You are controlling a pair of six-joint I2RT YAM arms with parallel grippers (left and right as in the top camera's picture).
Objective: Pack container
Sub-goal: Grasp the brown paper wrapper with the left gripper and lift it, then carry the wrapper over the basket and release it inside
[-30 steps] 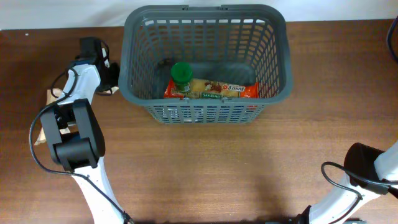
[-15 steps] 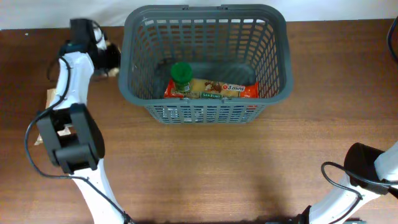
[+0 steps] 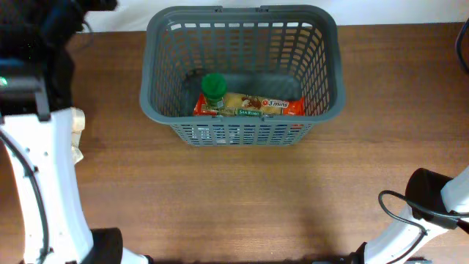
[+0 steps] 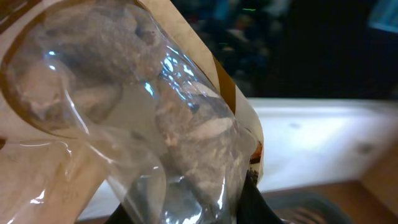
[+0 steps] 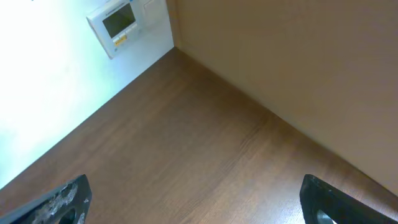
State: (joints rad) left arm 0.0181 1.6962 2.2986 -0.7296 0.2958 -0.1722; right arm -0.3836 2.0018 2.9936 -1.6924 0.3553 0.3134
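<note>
The brown wooden surface (image 3: pixel 242 198) spreads below both my hands. The container (image 3: pixel 238 33) stands on it at the far side, off to the right of my left hand (image 4: pixel 247 202) and well apart from my right hand (image 5: pixel 196 202), toward that hand's left. My left arm (image 3: pixel 44 169) rises high, close under the overhead camera, its dark upper part left of the container's rim. My left hand is clamped on a pouch (image 4: pixel 124 112) of tan paper with a clear window, brownish lumps showing through the film. The pouch fills about the left half of the wrist view, so only a dark sliver of the hand shows under its lower edge. On the container's base, to the right of and below my left hand, lies an orange-red packet (image 3: pixel 275 106), flat along the near wall. A green-capped jar (image 3: pixel 214 86) stands at its left end, touching it. A pale beige item (image 3: pixel 78 136) peeks out from behind my left arm, and I cannot tell what it is. My right hand stands apart, clamped on nothing, one fingertip (image 5: pixel 65 199) in each lower corner of its view with bare wood between them. Ahead of that hand, a small white panel with a screen (image 5: pixel 118 23) sits on the wall.
</note>
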